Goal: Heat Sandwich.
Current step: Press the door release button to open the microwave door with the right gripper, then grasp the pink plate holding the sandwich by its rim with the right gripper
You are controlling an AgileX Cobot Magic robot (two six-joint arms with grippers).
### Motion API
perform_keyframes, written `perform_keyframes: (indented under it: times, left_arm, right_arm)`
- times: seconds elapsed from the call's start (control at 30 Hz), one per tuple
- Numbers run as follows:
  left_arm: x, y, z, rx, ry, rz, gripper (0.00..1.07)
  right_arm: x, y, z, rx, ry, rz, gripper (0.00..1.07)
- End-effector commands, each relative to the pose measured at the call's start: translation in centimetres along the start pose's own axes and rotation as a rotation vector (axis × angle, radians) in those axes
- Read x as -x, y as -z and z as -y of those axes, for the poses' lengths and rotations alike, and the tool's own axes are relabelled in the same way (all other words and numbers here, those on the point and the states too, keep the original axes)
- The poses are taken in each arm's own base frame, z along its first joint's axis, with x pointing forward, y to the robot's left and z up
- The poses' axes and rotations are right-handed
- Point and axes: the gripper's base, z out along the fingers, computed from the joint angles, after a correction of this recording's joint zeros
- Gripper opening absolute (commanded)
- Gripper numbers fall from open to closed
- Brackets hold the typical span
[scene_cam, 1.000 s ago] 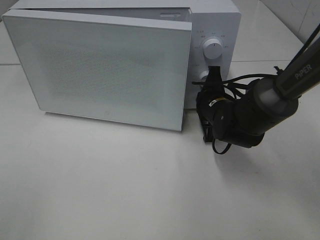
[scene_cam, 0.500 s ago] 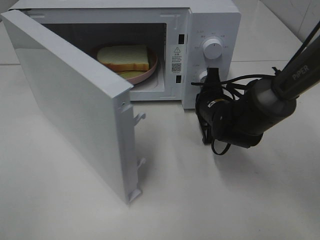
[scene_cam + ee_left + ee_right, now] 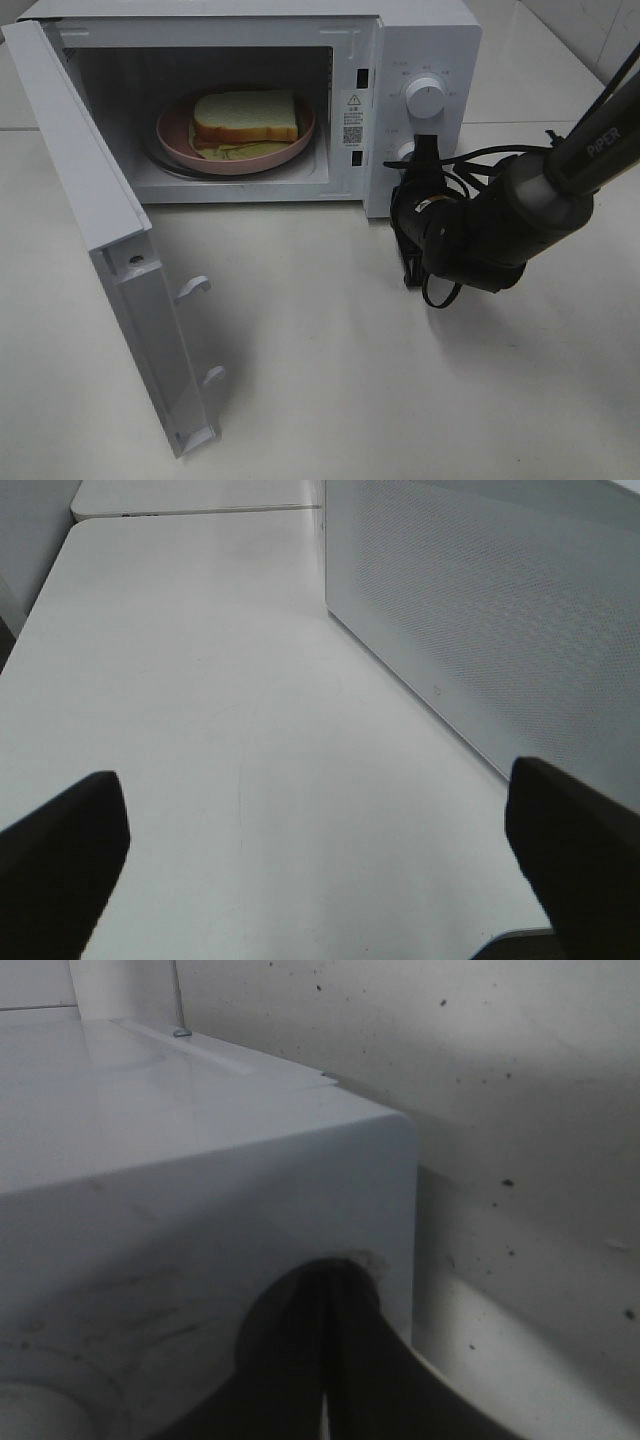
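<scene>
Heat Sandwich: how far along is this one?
Done: sandwich sits on the pink plate inside the microwave. In hand: right gripper, jaws shut, at the lower knob. Remaining: door stands open; whether heating has run is not visible.

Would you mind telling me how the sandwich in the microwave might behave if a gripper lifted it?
The sandwich looks like soft white bread, so it would probably squash under a firm pinch. It is layered, with pale filling showing beneath, so the slices may slide apart. Lying flat on the plate, it seems unlikely to roll.
</scene>
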Motion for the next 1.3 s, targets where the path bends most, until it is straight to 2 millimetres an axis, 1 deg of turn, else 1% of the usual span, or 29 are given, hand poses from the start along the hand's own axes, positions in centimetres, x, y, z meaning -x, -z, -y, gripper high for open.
perform_keyframes:
  times: [0.03,0.1,0.27,0.33,0.4,0.5,0.57,0.63,0.73,0.8,0.9,0.93,0.97,1.07,1.1,1.13,1.2,1.23,1.27,1.3]
  left_arm:
    - [-0.2,0.2,0.0,-0.007,-0.002,0.015,0.98]
    - [-0.2,0.2,0.0,-0.007,-0.002,0.015,0.98]
    - [-0.2,0.2,0.0,-0.007,-0.002,0.015,0.98]
    - [-0.2,0.2,0.0,-0.007,-0.002,0.015,0.98]
    - [-0.2,0.2,0.0,-0.007,-0.002,0.015,0.98]
    - [-0.2,0.2,0.0,-0.007,-0.002,0.015,0.98]
    - [-0.2,0.2,0.0,-0.007,-0.002,0.015,0.98]
    - [-0.2,0.2,0.0,-0.007,-0.002,0.015,0.98]
    - [-0.2,0.2,0.0,-0.007,-0.002,0.015,0.98]
    - [-0.2,0.2,0.0,-0.007,-0.002,0.015,0.98]
    - [-0.2,0.2,0.0,-0.007,-0.002,0.015,0.98]
    - [-0.2,0.2,0.0,-0.007,-0.002,0.015,0.98]
    - [-0.2,0.2,0.0,-0.007,-0.002,0.015,0.98]
    - [-0.2,0.2,0.0,-0.007,-0.002,0.015,0.98]
    - [-0.2,0.2,0.0,-0.007,-0.002,0.015,0.98]
    - [-0.2,0.2,0.0,-0.007,-0.002,0.015,0.98]
    - [-0.2,0.2,0.0,-0.007,-0.002,0.015,0.98]
    - [-0.2,0.2,0.0,-0.007,-0.002,0.015,0.98]
    - [-0.2,0.2,0.0,-0.007,-0.002,0.015,0.98]
    - [-0.2,0.2,0.0,-0.007,-0.002,0.015,0.98]
  right_arm:
    - [0.2,-0.7,-3.5,0.221,0.007,-0.007,0.0]
    - [-0.4,-0.3,-2.7,0.202,0.004,-0.025,0.0]
    - [-1.0,0.4,-1.8,0.173,0.017,-0.044,0.0]
    - [-1.0,0.7,-1.8,0.166,0.017,-0.045,0.0]
    - [-0.6,1.6,-1.8,0.159,0.031,-0.038,0.0]
    - [-0.3,2.2,-1.8,0.144,0.047,-0.038,0.0]
    - [0.2,3.2,-1.3,0.101,0.055,-0.043,0.0]
    - [0.3,3.5,-1.2,0.089,0.058,-0.047,0.0]
    - [0.7,4.7,-0.8,0.041,0.083,-0.071,0.0]
    - [0.8,5.0,-0.6,0.022,0.096,-0.083,0.0]
    - [1.0,6.4,-0.2,-0.042,0.135,-0.127,0.0]
    - [1.0,6.4,-0.2,-0.042,0.135,-0.127,0.0]
    - [1.1,7.2,0.0,-0.074,0.159,-0.152,0.0]
    - [1.3,8.4,-0.1,-0.109,0.203,-0.192,0.0]
    - [1.3,8.4,-0.1,-0.109,0.203,-0.192,0.0]
    - [1.4,9.2,-0.2,-0.126,0.241,-0.213,0.0]
    - [1.4,10.0,-0.6,-0.151,0.281,-0.235,0.0]
    - [1.4,10.0,-0.6,-0.151,0.281,-0.235,0.0]
    - [1.3,10.7,-0.9,-0.183,0.368,-0.267,0.0]
    - [1.3,11.0,-1.0,-0.196,0.42,-0.285,0.0]
